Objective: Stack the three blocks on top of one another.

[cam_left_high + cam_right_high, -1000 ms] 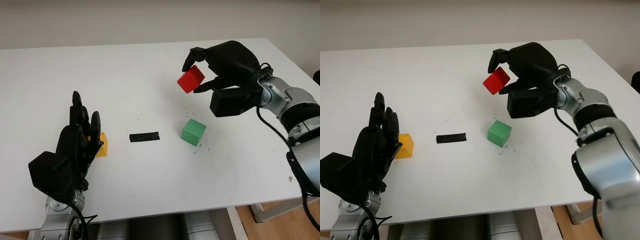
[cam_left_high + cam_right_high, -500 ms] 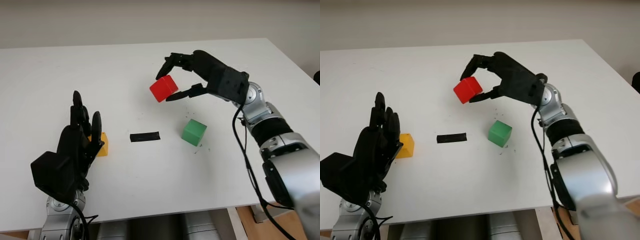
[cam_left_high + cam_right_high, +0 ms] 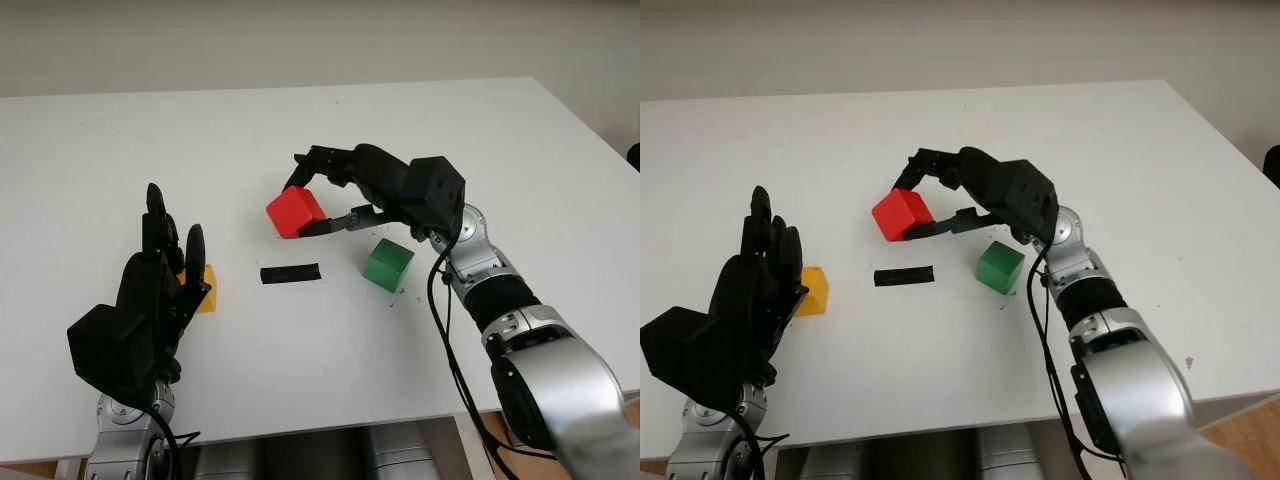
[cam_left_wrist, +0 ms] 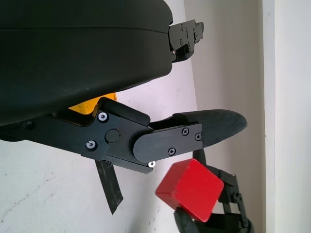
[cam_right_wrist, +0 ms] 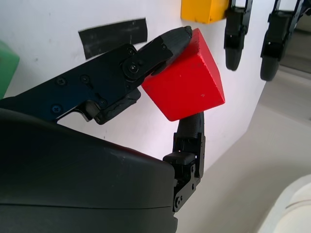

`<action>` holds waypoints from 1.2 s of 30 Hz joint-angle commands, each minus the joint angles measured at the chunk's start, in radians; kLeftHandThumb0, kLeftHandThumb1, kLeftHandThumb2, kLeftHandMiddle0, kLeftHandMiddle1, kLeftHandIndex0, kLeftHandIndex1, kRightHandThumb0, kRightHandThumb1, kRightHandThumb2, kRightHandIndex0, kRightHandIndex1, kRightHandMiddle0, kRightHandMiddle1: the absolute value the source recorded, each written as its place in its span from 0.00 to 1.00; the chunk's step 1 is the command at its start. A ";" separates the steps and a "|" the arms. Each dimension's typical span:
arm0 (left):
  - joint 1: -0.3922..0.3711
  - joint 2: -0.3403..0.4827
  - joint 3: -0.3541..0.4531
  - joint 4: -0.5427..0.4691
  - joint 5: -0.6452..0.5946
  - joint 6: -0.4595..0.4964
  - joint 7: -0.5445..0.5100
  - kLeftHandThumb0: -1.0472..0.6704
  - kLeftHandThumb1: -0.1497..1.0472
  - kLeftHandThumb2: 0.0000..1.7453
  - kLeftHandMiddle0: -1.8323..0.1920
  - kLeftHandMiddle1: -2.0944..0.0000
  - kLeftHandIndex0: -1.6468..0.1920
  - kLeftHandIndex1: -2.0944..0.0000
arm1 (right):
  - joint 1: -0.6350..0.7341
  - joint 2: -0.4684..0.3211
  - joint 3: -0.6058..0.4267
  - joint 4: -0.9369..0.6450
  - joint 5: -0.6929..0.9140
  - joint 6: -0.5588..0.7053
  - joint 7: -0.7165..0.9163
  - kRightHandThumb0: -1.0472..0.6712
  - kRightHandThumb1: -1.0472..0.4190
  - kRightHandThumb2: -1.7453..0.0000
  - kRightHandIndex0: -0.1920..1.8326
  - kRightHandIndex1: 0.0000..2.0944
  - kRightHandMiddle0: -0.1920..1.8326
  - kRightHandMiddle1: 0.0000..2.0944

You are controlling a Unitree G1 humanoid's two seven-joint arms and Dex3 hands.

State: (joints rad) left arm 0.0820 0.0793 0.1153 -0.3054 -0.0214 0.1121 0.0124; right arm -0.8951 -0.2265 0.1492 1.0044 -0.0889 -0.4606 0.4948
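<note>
Two blocks sit apart on the white counter (image 3: 480,130). The right hand (image 3: 385,190) holds the red block (image 3: 294,212) off the surface, its fingers (image 5: 146,56) clamped on opposite faces, above and just beyond a strip of black tape (image 3: 290,273). The green block (image 3: 387,264) lies on the counter under the right forearm, beside the tape. The yellow block (image 3: 205,290) rests just beyond the left hand (image 3: 150,300), which stands open at the counter's near left, holding nothing.
</note>
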 commanded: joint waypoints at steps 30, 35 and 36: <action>0.001 -0.006 -0.003 0.001 -0.001 -0.015 -0.001 0.20 1.00 0.35 1.00 0.99 1.00 0.99 | 0.009 0.020 0.079 -0.011 -0.168 -0.018 -0.075 0.33 0.09 0.97 0.18 0.03 0.32 0.74; 0.006 -0.006 -0.007 0.004 0.004 -0.025 0.000 0.20 1.00 0.36 1.00 0.99 1.00 0.99 | -0.027 0.018 0.097 0.019 -0.213 -0.047 -0.136 0.34 0.09 0.97 0.18 0.03 0.32 0.74; 0.007 -0.006 -0.007 0.006 0.004 -0.029 0.000 0.20 1.00 0.36 1.00 0.99 1.00 0.99 | -0.036 0.016 0.101 0.022 -0.223 -0.059 -0.153 0.34 0.09 0.97 0.18 0.03 0.32 0.74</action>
State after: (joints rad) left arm 0.0865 0.0761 0.1110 -0.3034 -0.0212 0.0968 0.0115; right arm -0.8888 -0.2069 0.2439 1.0232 -0.3062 -0.4970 0.3599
